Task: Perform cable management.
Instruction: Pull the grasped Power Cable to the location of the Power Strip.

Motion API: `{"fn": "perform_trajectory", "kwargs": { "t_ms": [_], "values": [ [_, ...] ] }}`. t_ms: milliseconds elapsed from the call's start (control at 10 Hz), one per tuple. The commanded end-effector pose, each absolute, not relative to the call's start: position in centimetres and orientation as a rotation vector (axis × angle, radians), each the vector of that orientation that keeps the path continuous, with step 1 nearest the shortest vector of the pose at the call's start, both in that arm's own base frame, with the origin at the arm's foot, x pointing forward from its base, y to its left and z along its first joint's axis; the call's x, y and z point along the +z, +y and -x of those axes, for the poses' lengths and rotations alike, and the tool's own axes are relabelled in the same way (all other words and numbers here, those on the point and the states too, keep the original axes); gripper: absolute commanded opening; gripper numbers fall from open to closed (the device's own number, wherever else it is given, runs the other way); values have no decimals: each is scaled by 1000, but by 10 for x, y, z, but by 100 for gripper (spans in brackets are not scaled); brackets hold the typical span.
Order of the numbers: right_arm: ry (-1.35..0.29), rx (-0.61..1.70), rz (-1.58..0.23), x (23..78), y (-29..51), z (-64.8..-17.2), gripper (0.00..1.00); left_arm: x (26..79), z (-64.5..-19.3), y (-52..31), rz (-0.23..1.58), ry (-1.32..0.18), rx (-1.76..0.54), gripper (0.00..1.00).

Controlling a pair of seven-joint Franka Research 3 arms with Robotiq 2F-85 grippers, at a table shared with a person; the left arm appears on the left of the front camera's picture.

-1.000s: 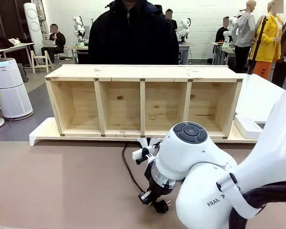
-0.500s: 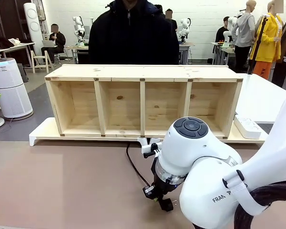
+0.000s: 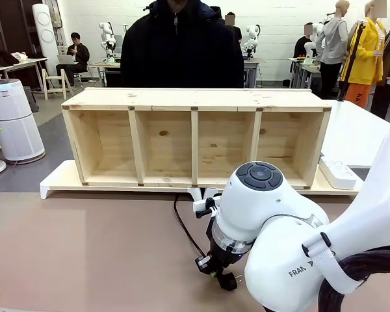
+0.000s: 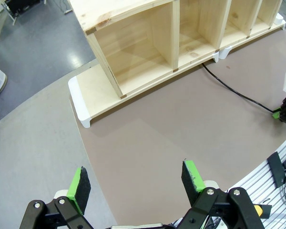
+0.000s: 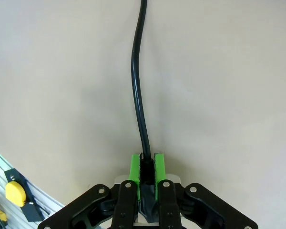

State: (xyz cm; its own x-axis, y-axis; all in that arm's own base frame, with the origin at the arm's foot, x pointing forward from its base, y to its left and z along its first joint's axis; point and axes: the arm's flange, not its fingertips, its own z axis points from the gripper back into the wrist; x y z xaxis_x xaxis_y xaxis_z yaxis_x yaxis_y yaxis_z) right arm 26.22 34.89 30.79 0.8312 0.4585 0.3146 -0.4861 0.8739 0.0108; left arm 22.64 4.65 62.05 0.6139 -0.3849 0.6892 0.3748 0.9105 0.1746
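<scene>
The right gripper [image 5: 147,164] was clamped on the cable [image 5: 137,81], apparently at its plug end, low in front of the wooden shelf [image 3: 195,97]. From the grip the cord ran back to the shelf's base near its middle. The left gripper [image 4: 136,181] hung open, well off the shelf's left end. Doing this step well probably meant drawing slowly along the cord's own line, without twisting the plug.

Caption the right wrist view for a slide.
Right gripper shut on the cable, green pads pinching its ribbed end, the cord running away across the brown tabletop.
</scene>
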Motion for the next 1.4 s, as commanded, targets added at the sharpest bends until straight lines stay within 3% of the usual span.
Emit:
{"fn": "perform_trajectory", "kwargs": {
  "t_ms": [0,200,800,1300],
  "values": [
    [-309,517,-99,309,349,-264,15,621,-229,47,-19,-803,-419,100],
    [-309,473,-76,311,330,-251,15,621,-229,47,-19,-803,-419,100],
    [-108,292,-118,310,186,-207,15,621,-229,47,-19,-803,-419,100],
    [-151,95,-169,303,106,-173,15,621,-229,47,-19,-803,-419,100]
  ]
}}
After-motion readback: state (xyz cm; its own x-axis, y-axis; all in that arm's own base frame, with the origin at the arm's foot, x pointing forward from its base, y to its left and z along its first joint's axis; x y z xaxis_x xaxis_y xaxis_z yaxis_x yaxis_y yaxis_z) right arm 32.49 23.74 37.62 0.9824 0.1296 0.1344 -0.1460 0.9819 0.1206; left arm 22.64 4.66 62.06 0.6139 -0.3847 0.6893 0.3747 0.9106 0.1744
